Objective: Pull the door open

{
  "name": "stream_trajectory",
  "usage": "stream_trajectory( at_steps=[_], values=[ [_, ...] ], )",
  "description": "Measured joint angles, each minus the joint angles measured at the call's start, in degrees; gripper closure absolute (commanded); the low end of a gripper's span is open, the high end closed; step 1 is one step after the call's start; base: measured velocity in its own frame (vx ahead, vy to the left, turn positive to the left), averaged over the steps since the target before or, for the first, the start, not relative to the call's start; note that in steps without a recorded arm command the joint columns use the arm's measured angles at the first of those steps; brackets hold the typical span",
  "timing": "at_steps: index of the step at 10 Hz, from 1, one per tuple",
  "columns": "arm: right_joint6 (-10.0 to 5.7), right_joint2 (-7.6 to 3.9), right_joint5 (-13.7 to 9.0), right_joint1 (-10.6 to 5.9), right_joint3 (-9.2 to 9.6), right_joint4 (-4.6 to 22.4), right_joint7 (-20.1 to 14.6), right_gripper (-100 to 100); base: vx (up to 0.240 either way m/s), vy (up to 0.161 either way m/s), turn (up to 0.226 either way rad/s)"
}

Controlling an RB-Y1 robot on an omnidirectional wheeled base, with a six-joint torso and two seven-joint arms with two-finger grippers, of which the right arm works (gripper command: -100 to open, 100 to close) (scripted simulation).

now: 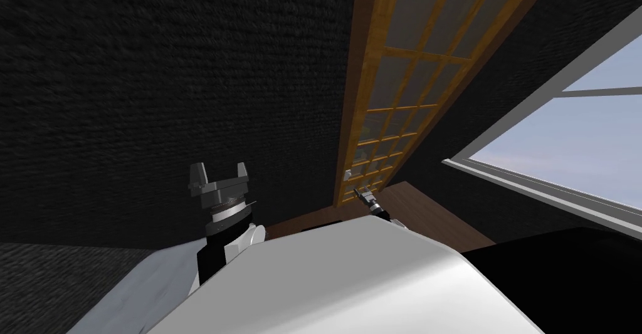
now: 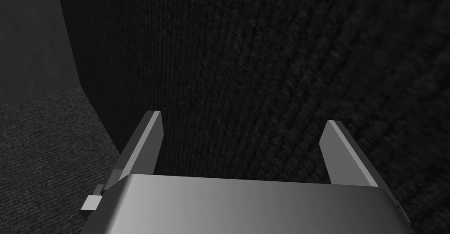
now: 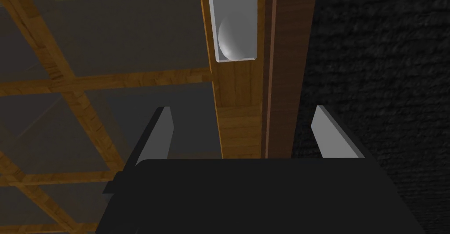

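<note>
text: none legible | labels/brands/nos: none | signs: none on any surface

One wooden lattice door; one round grey knob on one pale plate; one window; two grippers, left gripper and right gripper, two spread fingers apiece.

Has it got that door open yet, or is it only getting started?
Early days. Done: the right gripper is close to the wooden door at its edge. In hand: it is open and aimed toward the grey knob, which sits ahead of it, ungripped. Left: grasping the knob and pulling; the door looks shut. The left gripper hangs open near a dark wall.
</note>
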Motion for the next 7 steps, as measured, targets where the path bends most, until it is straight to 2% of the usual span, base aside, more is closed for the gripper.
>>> stream_trajectory(
  at_steps=[3, 7],
  values=[
    [-0.01, 0.11, -0.23, -0.34, -0.42, 0.65, 0.48, -100, 0.16, 0.018, 0.073],
    [0.64, 0.34, -0.85, -0.61, -1.37, 0.8, 0.94, -100, 0.206, 0.012, 0.079]
  ],
)
